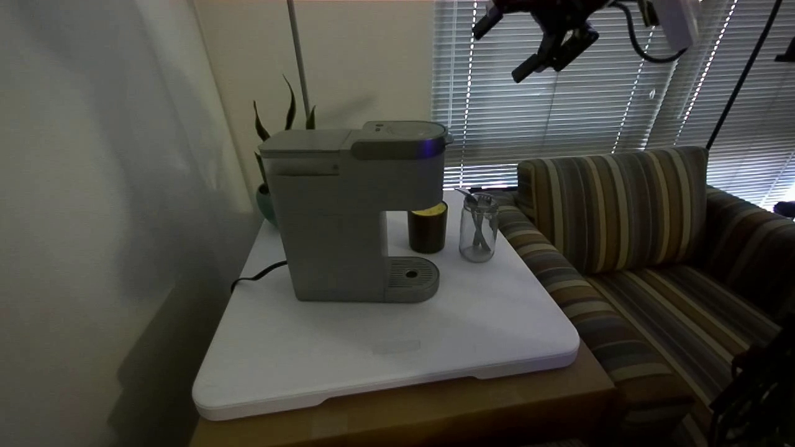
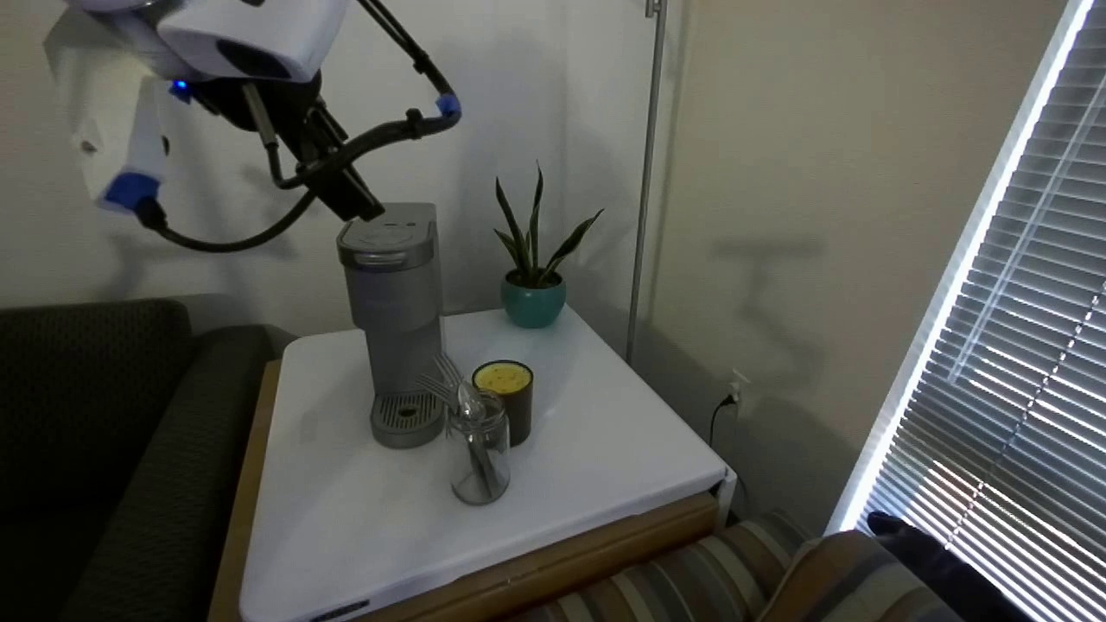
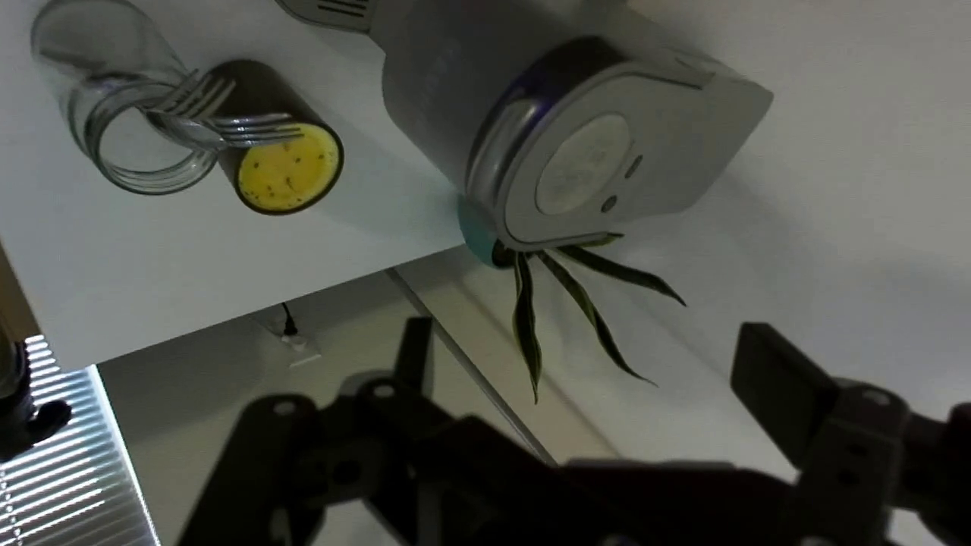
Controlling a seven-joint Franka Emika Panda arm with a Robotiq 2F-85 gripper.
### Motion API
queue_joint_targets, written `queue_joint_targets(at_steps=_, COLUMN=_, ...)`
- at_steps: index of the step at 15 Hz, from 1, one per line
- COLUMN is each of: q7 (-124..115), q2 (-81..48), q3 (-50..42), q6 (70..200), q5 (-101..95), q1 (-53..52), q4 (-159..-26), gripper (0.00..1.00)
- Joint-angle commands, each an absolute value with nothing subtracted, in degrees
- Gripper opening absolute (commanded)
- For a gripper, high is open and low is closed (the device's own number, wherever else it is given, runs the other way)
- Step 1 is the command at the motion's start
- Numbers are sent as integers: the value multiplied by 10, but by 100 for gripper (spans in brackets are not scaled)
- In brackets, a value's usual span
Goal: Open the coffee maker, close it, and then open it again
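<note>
Black two-finger gripper point(image 3: 586, 345) is spread wide, unclenched, well apart from boxy matte-grey coffee maker point(image 1: 332, 233) that stands upright on white round-cornered tabletop point(image 1: 478, 326), flat grey lid point(image 3: 584, 165) down, shiny curved handle point(image 3: 508, 136) up front, slotted round-fronted drip base point(image 1: 412, 280) below.

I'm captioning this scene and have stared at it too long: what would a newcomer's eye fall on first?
Probably the boxy grey coffee maker, standing with its lid shut on the white tabletop and dwarfing everything else there. Next, perhaps, the dark gripper, open, high in front of the window blinds in an exterior view. The wrist view pulls the eye to the vivid yellow top of a dark cup, beside a glass jar of cutlery.
</note>
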State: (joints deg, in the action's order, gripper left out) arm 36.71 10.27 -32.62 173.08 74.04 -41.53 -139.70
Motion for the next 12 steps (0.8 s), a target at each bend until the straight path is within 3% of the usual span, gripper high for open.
queue_joint_targets(at_steps=1, q7=490, q2=88, q3=-401, q6=1681, q5=900, q1=-452, q4=-1362, gripper=100)
queue_joint_targets(at_steps=8, q7=682, q2=-70, q3=-460, q6=1421, q5=1184, q1=-448, q4=-1376, gripper=100)
queue_joint_targets(at_steps=9, q7=677, q2=-98, q3=-343, q6=1389, q5=1195, q1=-333, q4=-1379, gripper=100)
queue_joint_targets(at_steps=12, q7=683, q2=-152, q3=-234, q6=1372, q5=1205, q1=-239, q4=-1367, gripper=100)
